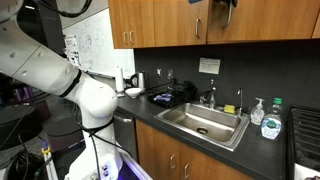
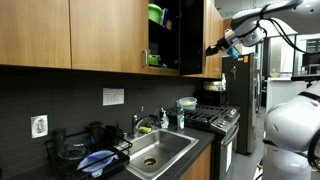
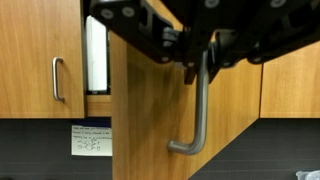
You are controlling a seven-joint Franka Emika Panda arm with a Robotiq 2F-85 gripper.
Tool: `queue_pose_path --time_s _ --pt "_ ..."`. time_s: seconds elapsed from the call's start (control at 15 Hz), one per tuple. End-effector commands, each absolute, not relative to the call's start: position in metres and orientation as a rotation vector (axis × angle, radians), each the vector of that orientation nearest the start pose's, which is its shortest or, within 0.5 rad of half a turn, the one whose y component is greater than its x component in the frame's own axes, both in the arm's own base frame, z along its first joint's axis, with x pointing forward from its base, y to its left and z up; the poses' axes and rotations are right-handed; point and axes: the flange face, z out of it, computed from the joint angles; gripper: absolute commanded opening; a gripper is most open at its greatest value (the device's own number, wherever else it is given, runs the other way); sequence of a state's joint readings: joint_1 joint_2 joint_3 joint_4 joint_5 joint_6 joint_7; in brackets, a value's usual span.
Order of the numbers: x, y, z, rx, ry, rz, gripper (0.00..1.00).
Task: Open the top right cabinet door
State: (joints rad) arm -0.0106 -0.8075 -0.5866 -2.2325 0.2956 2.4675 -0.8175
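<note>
The top right cabinet door [image 3: 150, 110] stands well out from the cabinet front, swung on its far hinges, so the job looks mostly done. In the wrist view its wooden face fills the middle of the picture. The gap on its left shows the dark inside and something tall and white [image 3: 96, 55] on a shelf. In an exterior view the door [image 2: 212, 30] juts out toward the room, with green things [image 2: 155, 14] showing in the open cupboard beside it.

The hand [image 3: 201, 68] is closed around the upper part of the slim silver bar handle [image 3: 200, 115], one finger on either side of it. That looks like the sensible place to hold. The bar sits at the free edge, far from the hinge, so a pull there turns the door most easily. The arm reaches in high from the side [image 2: 217, 47], probably to keep clear of the door's swing.

The neighbouring door [image 3: 30, 60] is flat shut, its own handle [image 3: 57, 78] untouched. I would guess only a little more swing is wanted, if any.
</note>
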Motion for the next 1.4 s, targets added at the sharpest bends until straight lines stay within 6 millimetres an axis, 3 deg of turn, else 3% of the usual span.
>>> queue_pose_path --time_s 0.0,0.6,1.33 --pt "0.278 -0.335 0.66 -2.721 0.14 -1.515 0.03" --pt "0.269 -0.371 0.652 -2.731 0.179 -1.55 0.03" --pt "0.266 -0.399 0.65 -2.709 0.141 -1.583 0.03"
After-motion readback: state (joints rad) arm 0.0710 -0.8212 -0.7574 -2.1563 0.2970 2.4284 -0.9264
